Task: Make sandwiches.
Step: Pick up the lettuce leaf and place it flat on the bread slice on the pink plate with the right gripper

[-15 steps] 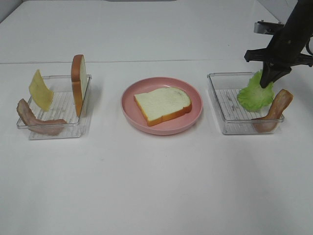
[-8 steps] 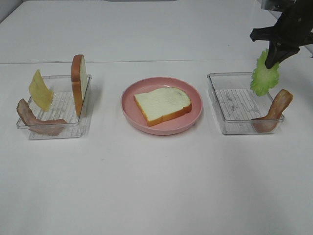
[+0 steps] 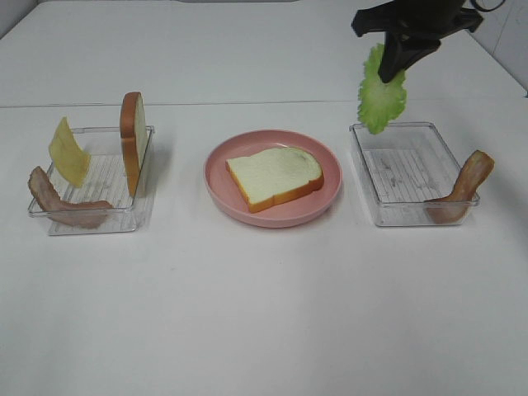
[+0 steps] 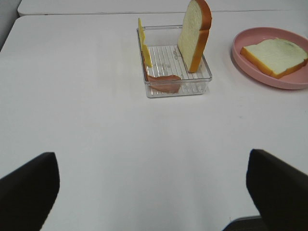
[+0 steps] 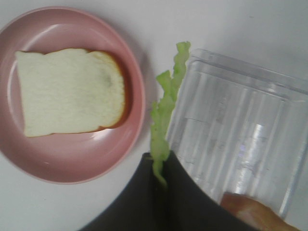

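My right gripper (image 3: 394,68) is shut on the ruffled green lettuce leaf (image 3: 381,92), which hangs in the air above the back left corner of the right clear tray (image 3: 375,177). In the right wrist view the lettuce (image 5: 166,107) dangles from the gripper (image 5: 160,174) between the plate and the tray. A bread slice (image 3: 274,176) lies flat on the pink plate (image 3: 227,198). One bacon strip (image 3: 462,188) leans in the right tray. The left tray (image 3: 132,216) holds an upright bread slice (image 3: 133,139), a yellow cheese slice (image 3: 68,152) and a bacon strip (image 3: 58,203). My left gripper (image 4: 154,192) is open, low over bare table.
The white table (image 3: 264,313) stretches around the trays and plate. Its back edge meets a second white surface (image 3: 206,49) behind. The three containers sit in a row across the middle.
My right gripper has lifted the lettuce out of the right tray and carried it up and to the left, toward the plate. The left arm has not moved.
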Robot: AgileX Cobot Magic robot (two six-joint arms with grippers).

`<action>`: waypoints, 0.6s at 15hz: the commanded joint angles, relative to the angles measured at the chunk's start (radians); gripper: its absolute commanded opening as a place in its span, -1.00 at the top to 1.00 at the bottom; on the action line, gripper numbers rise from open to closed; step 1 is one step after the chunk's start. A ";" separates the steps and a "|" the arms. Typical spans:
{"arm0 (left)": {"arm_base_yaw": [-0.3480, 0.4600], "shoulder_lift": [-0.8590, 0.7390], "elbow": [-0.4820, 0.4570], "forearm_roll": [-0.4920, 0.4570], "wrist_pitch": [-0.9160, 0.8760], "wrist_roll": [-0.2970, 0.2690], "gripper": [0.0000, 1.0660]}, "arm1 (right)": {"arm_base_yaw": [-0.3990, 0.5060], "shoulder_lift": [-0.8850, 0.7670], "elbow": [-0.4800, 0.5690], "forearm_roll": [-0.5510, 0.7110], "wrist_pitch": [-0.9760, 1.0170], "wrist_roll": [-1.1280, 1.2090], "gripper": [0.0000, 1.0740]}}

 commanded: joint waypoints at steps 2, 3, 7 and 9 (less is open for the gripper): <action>0.006 -0.017 0.002 -0.003 -0.003 0.001 -0.89 | 0.110 -0.010 0.002 0.004 -0.006 -0.006 1.00; 0.006 -0.017 0.002 -0.003 -0.003 0.001 -0.89 | 0.169 -0.009 0.002 0.004 -0.029 -0.005 1.00; 0.006 -0.017 0.002 -0.003 -0.003 0.001 -0.89 | 0.292 0.026 0.003 0.012 -0.103 0.016 1.00; 0.006 -0.017 0.002 -0.003 -0.003 0.001 -0.89 | 0.308 0.047 0.003 0.019 -0.113 0.037 1.00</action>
